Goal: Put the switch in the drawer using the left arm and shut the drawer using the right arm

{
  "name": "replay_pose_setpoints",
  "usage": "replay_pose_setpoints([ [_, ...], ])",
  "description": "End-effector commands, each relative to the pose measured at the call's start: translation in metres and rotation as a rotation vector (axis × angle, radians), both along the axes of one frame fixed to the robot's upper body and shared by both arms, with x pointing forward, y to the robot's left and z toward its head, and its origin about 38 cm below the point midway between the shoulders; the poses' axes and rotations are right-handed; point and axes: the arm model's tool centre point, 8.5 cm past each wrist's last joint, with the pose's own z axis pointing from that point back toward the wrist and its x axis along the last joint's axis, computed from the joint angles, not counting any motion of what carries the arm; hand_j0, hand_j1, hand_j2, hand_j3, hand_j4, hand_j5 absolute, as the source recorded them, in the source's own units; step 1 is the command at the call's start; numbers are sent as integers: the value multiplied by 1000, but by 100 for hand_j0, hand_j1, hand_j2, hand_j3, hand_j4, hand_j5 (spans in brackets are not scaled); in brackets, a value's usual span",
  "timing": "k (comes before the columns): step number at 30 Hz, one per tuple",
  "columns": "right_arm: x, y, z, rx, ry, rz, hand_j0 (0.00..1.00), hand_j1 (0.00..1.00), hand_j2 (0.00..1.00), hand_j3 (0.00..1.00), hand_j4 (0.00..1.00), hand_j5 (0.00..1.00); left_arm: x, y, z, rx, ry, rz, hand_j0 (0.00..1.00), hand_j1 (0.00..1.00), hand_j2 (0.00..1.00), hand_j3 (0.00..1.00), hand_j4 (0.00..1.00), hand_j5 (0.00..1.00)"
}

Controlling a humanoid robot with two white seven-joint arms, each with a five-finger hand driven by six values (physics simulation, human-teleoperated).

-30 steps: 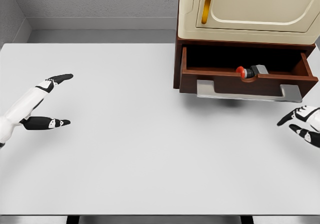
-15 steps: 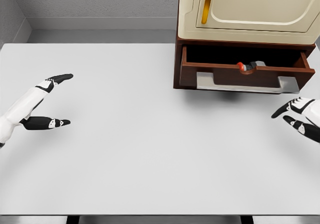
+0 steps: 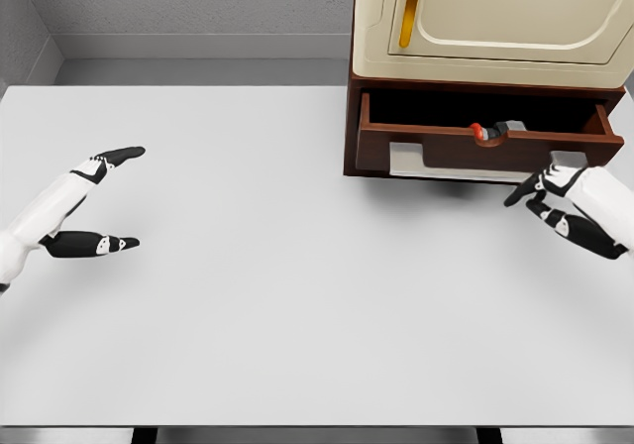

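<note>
The switch (image 3: 487,132), grey with a red button, lies inside the brown drawer (image 3: 446,148), which stands partly open under the cream cabinet (image 3: 495,18). Only its top shows over the drawer front. My right hand (image 3: 543,198) hovers just in front of the drawer's right end, by the grey handle (image 3: 436,162), fingers spread and holding nothing. I cannot tell whether it touches the front. Far to the left, my left hand (image 3: 104,198) rests over the table with thumb and fingers apart, holding nothing.
The white table (image 3: 277,295) stretches between the two hands. A grey wall (image 3: 188,3) runs along the back. The cabinet stands at the back right corner.
The drawer slid partway in between the first two frames. My right hand has moved left and up from the right edge to the drawer's front. The left arm stayed still.
</note>
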Motion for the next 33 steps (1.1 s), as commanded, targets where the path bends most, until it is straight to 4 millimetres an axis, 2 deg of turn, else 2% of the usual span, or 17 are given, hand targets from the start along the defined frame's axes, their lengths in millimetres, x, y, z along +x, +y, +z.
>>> replay_pose_setpoints([
  [1, -1, 2, -4, 6, 13, 5, 49, 49, 49, 49, 49, 49, 0, 0, 1, -8, -2, 0, 100, 100, 100, 100, 100, 100],
  [14, 7, 2, -12, 1, 20, -6, 50, 50, 50, 50, 50, 50, 0, 0, 1, -8, -2, 0, 100, 100, 100, 100, 100, 100],
  [21, 27, 8, -17, 21, 20, -6, 50, 50, 50, 50, 50, 50, 0, 0, 1, -8, -2, 0, 100, 100, 100, 100, 100, 100],
  [26, 28, 12, -20, 27, 19, -8, 50, 50, 50, 50, 50, 50, 0, 0, 1, -8, -2, 0, 100, 100, 100, 100, 100, 100],
  [33, 47, 15, -21, 42, 13, -17, 50, 50, 50, 50, 50, 50, 0, 0, 1, -8, -2, 0, 100, 100, 100, 100, 100, 100],
])
